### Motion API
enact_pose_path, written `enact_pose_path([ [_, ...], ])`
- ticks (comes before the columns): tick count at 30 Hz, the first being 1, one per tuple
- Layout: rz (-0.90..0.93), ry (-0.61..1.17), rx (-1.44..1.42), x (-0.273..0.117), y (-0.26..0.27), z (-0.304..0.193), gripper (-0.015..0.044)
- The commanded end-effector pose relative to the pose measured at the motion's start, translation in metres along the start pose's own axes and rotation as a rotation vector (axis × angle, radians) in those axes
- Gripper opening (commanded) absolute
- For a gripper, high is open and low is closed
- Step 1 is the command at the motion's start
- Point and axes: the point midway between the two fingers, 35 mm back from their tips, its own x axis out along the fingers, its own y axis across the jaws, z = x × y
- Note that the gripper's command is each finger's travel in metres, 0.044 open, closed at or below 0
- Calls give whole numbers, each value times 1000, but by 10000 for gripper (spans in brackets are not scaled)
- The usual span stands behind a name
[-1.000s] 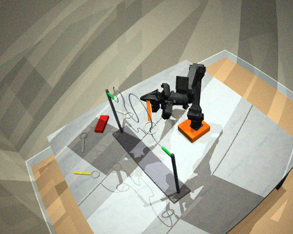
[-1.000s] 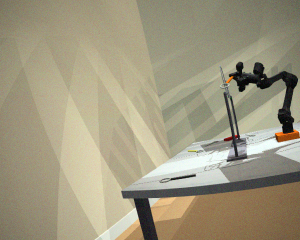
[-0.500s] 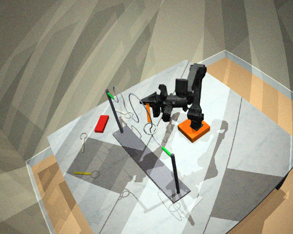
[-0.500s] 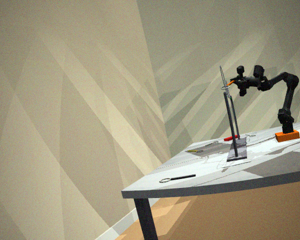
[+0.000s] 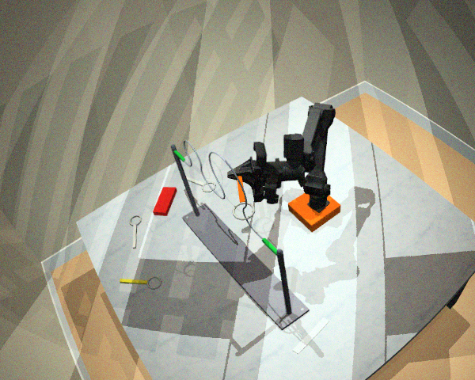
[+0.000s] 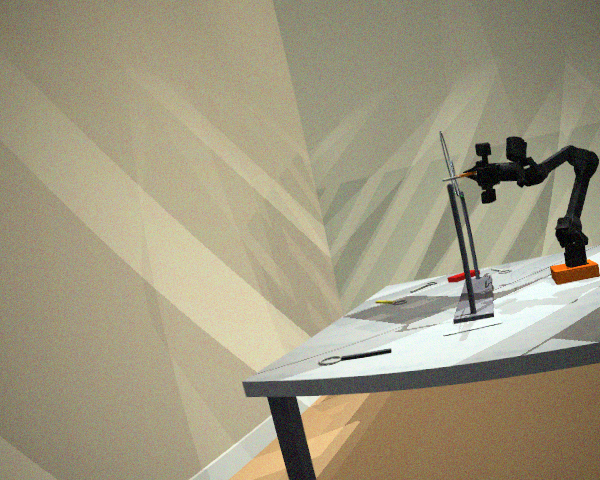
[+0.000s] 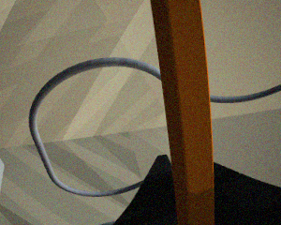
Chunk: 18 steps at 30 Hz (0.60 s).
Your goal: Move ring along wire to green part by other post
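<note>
Gripper (image 5: 229, 175) (image 6: 464, 173) clamped on handle (image 5: 241, 188) (image 6: 464, 175) (image 7: 189, 112), ring (image 5: 243, 211) (image 6: 447, 178) around the grey wire (image 5: 230, 165) (image 7: 114, 61) mid-span, between posts (image 5: 184, 180) (image 6: 462, 253) (image 5: 283, 282) (image 6: 470, 237); risk: sliding on without re-tilting for the bends could make ring or fingers graze the grey.

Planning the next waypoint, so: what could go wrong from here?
The ring is around the grey wire, with little room inside, so a slight drift could bring contact. The gripper, shut on the orange handle, is near the wire's loops and might brush one. The handle could also swing into the wire if the wrist turns too early.
</note>
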Motion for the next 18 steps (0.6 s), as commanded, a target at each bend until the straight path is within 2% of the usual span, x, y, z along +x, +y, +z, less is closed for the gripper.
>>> enact_pose_path([
  [1,46,13,68,-2,16,0,-150],
  [18,211,54,365,-15,64,12,-150],
])
